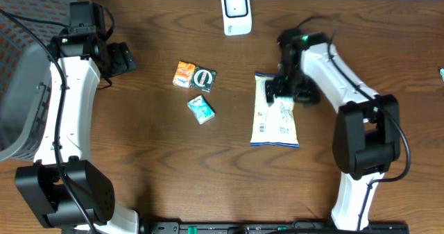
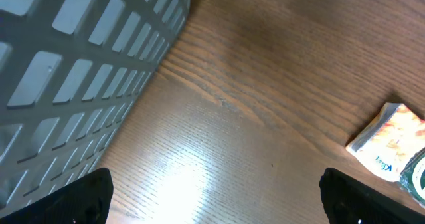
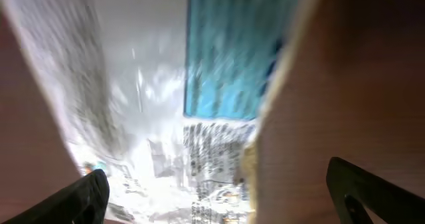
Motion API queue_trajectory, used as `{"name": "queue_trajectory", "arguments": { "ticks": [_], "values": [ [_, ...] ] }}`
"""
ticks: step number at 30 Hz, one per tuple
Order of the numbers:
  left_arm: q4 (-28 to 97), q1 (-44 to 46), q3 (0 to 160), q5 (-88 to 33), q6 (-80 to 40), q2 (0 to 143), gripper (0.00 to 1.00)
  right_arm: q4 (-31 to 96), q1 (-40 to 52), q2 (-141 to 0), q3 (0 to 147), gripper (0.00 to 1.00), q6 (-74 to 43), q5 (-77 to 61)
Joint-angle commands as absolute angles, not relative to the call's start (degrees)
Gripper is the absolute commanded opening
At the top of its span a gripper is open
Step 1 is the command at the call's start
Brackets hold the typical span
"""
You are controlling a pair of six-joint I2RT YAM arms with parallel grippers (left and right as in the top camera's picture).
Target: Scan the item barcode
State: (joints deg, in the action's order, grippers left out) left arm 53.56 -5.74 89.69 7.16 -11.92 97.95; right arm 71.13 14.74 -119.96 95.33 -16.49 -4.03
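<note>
While the crinkly white-and-blue snack bag (image 1: 276, 123) is laid flat on the wood-grain table (image 1: 159, 157), just R of centre, its top end is overhung by the right claw (image 1: 277, 89), jaws spread wide, nothing gripped. The left claw (image 1: 125, 59) is likewise seen open & empty, near the slotted grey plastic basket (image 1: 21, 88). A rounded white scanner (image 1: 236, 12) is stood at the far edge; 3 small glossy packets (image 1: 203, 79) are clustered mid-table.

Items across the table (image 1: 173, 171)
Barcode scanner (image 1: 236, 12) at far centre; snack bag (image 1: 276, 123) nearer, right of centre; three small packets (image 1: 203, 79) left of the bag; basket (image 1: 21, 88) at far left.
</note>
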Motion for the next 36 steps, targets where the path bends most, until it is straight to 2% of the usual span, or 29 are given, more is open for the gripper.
{"name": "queue_trajectory", "arguments": {
  "ticks": [1,9,16,20,27,31,36],
  "values": [
    [53.69,-5.87,89.41,7.03,-11.42,98.50,0.98,71.22,11.44,-119.90,99.92,0.99,-17.10,-3.99],
    [53.69,-5.89,89.41,7.03,-11.42,98.50,0.98,69.63,4.19,-119.98,99.92,0.99,-7.75,-18.98],
    [53.69,-5.87,89.41,7.03,-11.42,98.50,0.98,68.73,0.60,-120.01,96.25,0.99,-7.57,-22.17],
    [53.69,-5.87,89.41,7.03,-11.42,98.50,0.98,61.87,0.49,-120.03,89.60,0.99,-3.73,-30.68],
    [53.69,-5.87,89.41,7.03,-11.42,98.50,0.98,53.67,0.67,-120.03,80.79,0.99,-4.99,-36.42],
    [53.69,-5.87,89.41,7.03,-11.42,98.50,0.98,49.25,2.11,-120.03,75.33,0.95,-6.76,-36.34],
    [53.69,-5.87,89.41,7.03,-11.42,98.50,0.97,43.18,4.69,-120.03,70.61,0.77,-13.34,-29.82]
  ]
}}
